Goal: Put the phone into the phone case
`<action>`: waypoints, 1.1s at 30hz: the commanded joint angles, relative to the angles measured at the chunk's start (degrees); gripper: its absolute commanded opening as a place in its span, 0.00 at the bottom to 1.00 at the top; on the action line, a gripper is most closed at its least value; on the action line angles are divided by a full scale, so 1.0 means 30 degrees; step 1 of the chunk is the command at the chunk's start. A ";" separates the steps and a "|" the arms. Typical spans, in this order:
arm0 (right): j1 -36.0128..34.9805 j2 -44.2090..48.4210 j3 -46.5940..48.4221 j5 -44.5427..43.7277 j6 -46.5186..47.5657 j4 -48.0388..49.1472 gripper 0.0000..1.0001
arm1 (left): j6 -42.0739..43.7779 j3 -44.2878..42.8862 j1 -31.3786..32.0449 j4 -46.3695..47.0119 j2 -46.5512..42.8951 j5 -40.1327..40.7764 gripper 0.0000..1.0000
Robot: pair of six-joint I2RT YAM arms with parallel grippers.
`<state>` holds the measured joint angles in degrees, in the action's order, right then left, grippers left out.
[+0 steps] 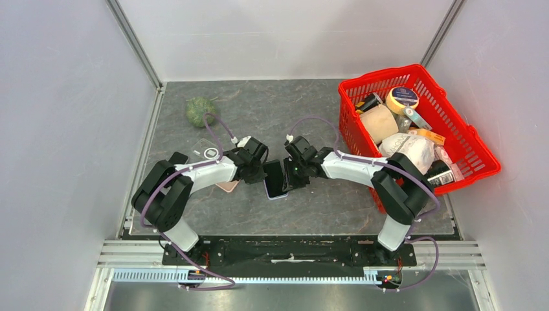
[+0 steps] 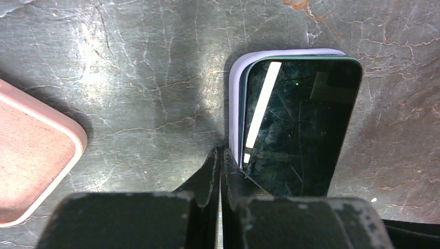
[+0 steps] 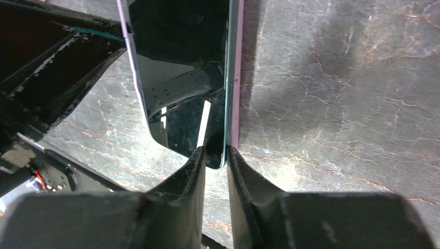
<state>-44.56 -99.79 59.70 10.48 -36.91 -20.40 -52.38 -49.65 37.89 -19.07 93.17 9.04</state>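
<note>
Here, mid-table: phone (image 1: 274, 177) seemingly part-seated in lilac case (image 2: 234, 104). L gripper (image 2: 220, 153), jaws together, braces case's left rim; R gripper (image 3: 215, 151) straddles right edge, clamped or not unclear. Best: press edges down evenly.

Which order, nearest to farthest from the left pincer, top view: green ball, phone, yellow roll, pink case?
From the left pincer:
1. Phone, right beside it.
2. Pink case, to its near left.
3. Green ball, far left.
4. Yellow roll, in the basket, far right.
</note>
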 commanded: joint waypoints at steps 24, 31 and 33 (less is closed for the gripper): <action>-0.2620 -0.3394 0.1809 -0.3376 -0.0418 -0.1113 0.00 | 0.0087 -0.0646 0.0466 -0.0228 0.1313 -0.0954 0.02; -0.2694 -0.4102 0.1810 -0.3885 -0.0552 -0.1109 0.00 | 0.0058 -0.0762 0.0466 -0.0504 0.1286 -0.0626 0.02; -0.2696 -0.4274 0.1790 -0.3929 -0.0607 -0.1108 0.00 | 0.0000 -0.0751 0.0466 -0.0586 0.1220 -0.0493 0.02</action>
<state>-50.17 -104.77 67.44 -1.74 -36.49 -29.89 -52.36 -51.55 37.95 -21.26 94.50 9.15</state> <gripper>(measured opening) 0.007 0.026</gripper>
